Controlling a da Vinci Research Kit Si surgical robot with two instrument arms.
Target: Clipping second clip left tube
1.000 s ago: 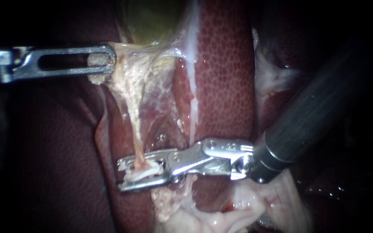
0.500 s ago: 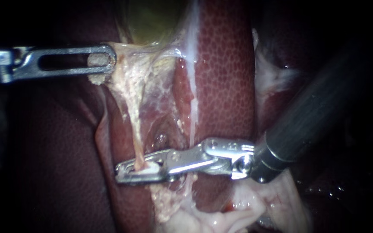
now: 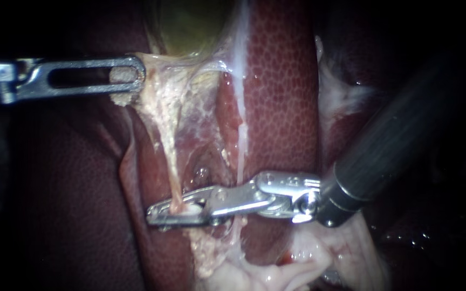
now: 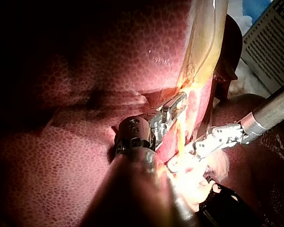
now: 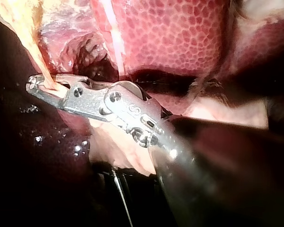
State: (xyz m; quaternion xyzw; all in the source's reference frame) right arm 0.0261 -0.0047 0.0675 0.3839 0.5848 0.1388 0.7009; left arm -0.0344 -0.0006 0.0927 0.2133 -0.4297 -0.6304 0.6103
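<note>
In the endoscope view, my left instrument is clenched on pale tissue under the gallbladder. My right instrument is squeezed onto the left tube, with a white clip between its jaws and the liver alongside.

In the left wrist view, my jaws grip that tissue, and the right instrument crosses the tube just ahead.

In the right wrist view, the jaws pinch the tube near their tips.
</note>
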